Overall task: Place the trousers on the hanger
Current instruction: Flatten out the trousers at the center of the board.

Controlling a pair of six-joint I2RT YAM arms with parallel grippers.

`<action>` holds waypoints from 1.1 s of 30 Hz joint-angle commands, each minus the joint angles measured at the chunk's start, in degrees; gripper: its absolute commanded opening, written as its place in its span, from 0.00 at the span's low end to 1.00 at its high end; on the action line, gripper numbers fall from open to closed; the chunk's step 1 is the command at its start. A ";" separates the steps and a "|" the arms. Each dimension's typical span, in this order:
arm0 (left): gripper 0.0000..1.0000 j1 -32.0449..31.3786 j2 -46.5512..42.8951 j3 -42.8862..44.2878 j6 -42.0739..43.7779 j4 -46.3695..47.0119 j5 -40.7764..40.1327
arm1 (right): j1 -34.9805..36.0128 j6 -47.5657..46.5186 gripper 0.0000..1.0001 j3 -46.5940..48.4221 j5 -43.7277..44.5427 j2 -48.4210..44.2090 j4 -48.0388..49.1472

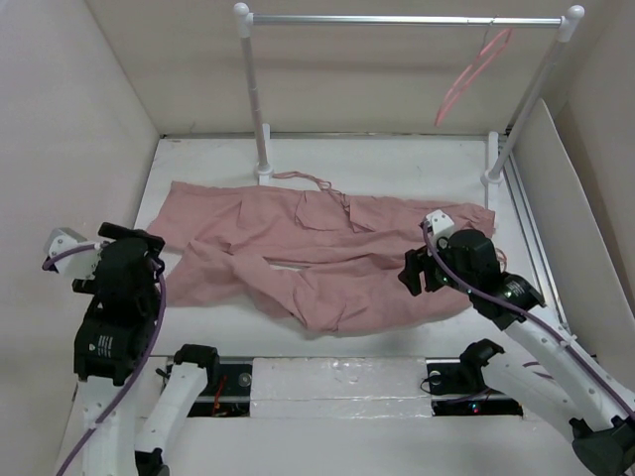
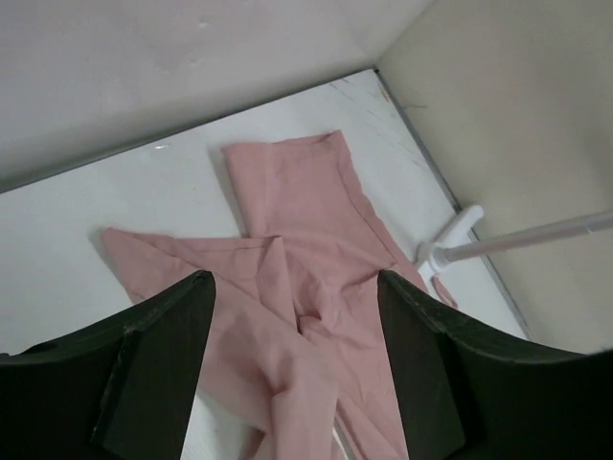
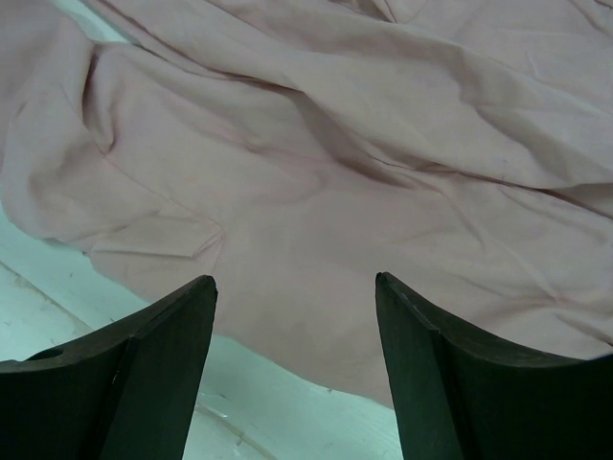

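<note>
So rn both pincers are spread wide w/ nothing in them. Right pincer (image 3: 295, 283) hangs just over the trousers (image 3: 316, 163), close to their near edge, where a strip of bench (image 3: 38, 297) shows past the fabric. Left pincer (image 2: 294, 283) sits higher, w/ the trousers ahead of and under it and one leg end running off toward the rail (image 2: 536, 237) foot. Hanger (image 1: 474, 74) is way up and beyond the right pincer, hooked on the rail, well apart from the fabric.

Imo the step in hand is the first grab. Tips:
- Go for an edge or a raised fold, not the flat middle, bc flat cloth prob just slides out.
- Come straight down and pinch a decent bite.
- Lift slow, since it's big and floppy and will drag.
- Prob best to have both pincers share the load before heading hanger-ward.
</note>
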 commanded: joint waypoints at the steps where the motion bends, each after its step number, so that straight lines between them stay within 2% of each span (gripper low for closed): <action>1: 0.65 0.04 6.65 0.19 -2.60 -1.85 -4.69 | -0.38 -1.83 0.72 0.32 -2.01 1.00 2.43; 4: 0.67 0.04 11.13 1.77 -1.63 -3.61 -4.25 | -0.38 -2.01 0.72 0.49 -3.59 1.71 2.08; 6: 0.66 0.04 12.64 1.17 -0.75 -3.71 -0.15 | -0.38 -2.01 0.72 0.06 -3.86 1.01 2.25; 9: 0.66 0.04 13.35 -4.36 -3.20 -3.45 6.27 | -0.38 -2.09 0.72 -0.91 -4.48 0.30 3.39; 10: 0.67 0.04 12.66 -8.99 -4.52 -2.32 7.69 | -0.38 -2.44 0.72 -1.09 -5.00 0.30 3.39; 13: 0.66 0.04 11.51 -16.99 -12.68 0.23 13.32 | -0.38 -3.24 0.72 -1.44 -7.19 1.00 3.92; 15: 0.68 0.04 11.25 -19.83 -19.43 1.47 16.65 | -0.38 -3.68 0.72 -1.53 -8.34 1.44 3.92; 18: 0.82 0.04 11.42 -24.32 -24.11 5.33 18.86 | -0.38 -3.85 0.74 -1.53 -10.27 1.97 4.01; 20: 0.86 0.04 13.17 -26.87 -24.74 8.85 20.09 | -0.38 -6.40 0.77 -1.53 -11.59 1.97 3.92; 24: 0.86 0.04 18.70 -29.07 -25.63 13.95 21.41 | -0.38 -7.54 0.81 -1.44 -12.48 1.53 2.61; 26: 0.76 0.04 22.48 -29.16 -24.57 16.23 21.50 | -0.38 -7.72 0.82 -1.35 -12.13 0.92 1.82; 28: 0.61 0.04 25.11 -28.64 -23.69 17.12 21.07 | -0.38 -7.72 0.82 -1.53 -11.43 0.48 1.02; 29: 0.39 0.04 25.65 -28.46 -22.73 17.38 21.06 | -0.38 -7.72 0.82 -1.62 -11.34 0.22 0.85; 31: 0.12 0.04 26.18 -27.23 -21.85 16.43 20.89 | -0.38 -7.72 0.82 -1.79 -10.81 -0.49 0.32; 32: 0.00 0.04 25.66 -26.70 -20.71 15.98 20.80 | -0.38 -7.63 0.82 -1.88 -10.63 -0.75 0.14; 33: 0.00 0.04 25.14 -26.09 -20.01 15.11 20.45 | -0.38 -7.72 0.82 -1.97 -10.11 -1.36 -0.12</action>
